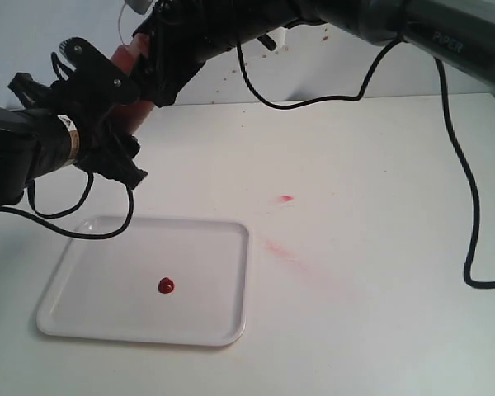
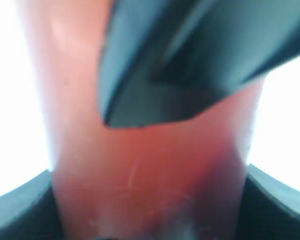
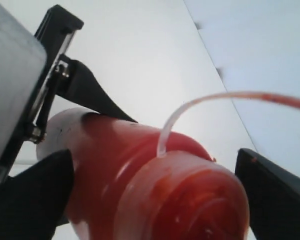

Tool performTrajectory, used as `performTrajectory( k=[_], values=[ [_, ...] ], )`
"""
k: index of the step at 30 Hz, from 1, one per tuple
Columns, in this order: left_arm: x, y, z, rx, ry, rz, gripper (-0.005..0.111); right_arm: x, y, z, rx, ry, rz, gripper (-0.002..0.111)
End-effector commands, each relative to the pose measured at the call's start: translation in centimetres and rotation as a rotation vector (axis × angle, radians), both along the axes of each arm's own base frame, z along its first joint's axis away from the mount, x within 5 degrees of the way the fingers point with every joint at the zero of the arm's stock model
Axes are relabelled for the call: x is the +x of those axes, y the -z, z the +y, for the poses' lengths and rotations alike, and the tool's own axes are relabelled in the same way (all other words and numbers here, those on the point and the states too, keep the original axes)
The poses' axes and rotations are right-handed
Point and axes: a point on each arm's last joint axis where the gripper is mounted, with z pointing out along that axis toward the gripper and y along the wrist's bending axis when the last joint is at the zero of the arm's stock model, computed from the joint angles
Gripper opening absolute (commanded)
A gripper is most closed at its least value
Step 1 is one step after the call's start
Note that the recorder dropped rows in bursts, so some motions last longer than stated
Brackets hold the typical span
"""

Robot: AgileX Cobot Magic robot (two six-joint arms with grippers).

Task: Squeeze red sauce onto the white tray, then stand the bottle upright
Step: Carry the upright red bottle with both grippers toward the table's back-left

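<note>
"PIPER" lettering on right arm (image 1: 445, 37) housing; no other readable text.

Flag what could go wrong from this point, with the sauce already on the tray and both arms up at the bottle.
1. The bottle is off the table, tilted between both grippers; the right gripper straddles it with a gap on one side, so a poorly timed handover may drop it.
2. The left gripper squeezes a soft bottle; more sauce could squirt, adding to the smears on the table.
3. The blob sits on the tray below; any drip would land nearby.
</note>
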Motion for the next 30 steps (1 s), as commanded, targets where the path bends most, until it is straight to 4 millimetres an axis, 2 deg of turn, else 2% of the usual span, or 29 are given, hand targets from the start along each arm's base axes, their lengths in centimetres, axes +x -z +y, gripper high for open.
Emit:
performTrajectory(
  k=[1, 4, 7, 13, 16, 19, 22, 26, 30],
  values=[
    [1.2, -1.8, 0.8, -0.122, -0.015, -0.031, 0.0, -4.0, -2.4, 1.4, 0.06, -0.175, 0.135, 0.082],
    [1.4, -1.7, 1.5, -0.135, -0.019, -0.02, 0.0, -3.8, -4.4, 0.0, 0.13, -0.168, 0.154, 0.082],
    [1.5, -1.7, 1.8, -0.132, -0.032, -0.023, 0.0, -3.4, -5.6, -1.5, 0.184, -0.165, 0.179, 0.082],
    [1.5, -1.8, 1.9, -0.128, -0.036, -0.028, 0.0, -2.0, -6.9, -5.2, 0.3, -0.182, 0.288, 0.082],
    [1.5, -1.9, 1.9, -0.128, -0.038, -0.031, 0.0, -0.6, -7.4, -7.4, 0.37, -0.142, 0.316, 0.082],
    [1.3, -2.4, 1.9, -0.134, -0.036, -0.042, 0.0, 0.9, -6.8, -9.5, 0.38, -0.079, 0.336, 0.082],
    [1.1, -3.2, 2.0, -0.143, -0.033, -0.064, 0.0, 2.1, -5.5, -10.5, 0.384, -0.028, 0.402, 0.082],
    [0.7, -4.2, 2.1, -0.158, -0.027, -0.087, 0.0, 2.6, -3.1, -10.3, 0.363, -0.019, 0.455, 0.082],
    [0.6, -4.3, 1.9, -0.181, -0.015, -0.082, 0.0, 2.0, -1.1, -8.7, 0.323, -0.082, 0.415, 0.082]
  ],
)
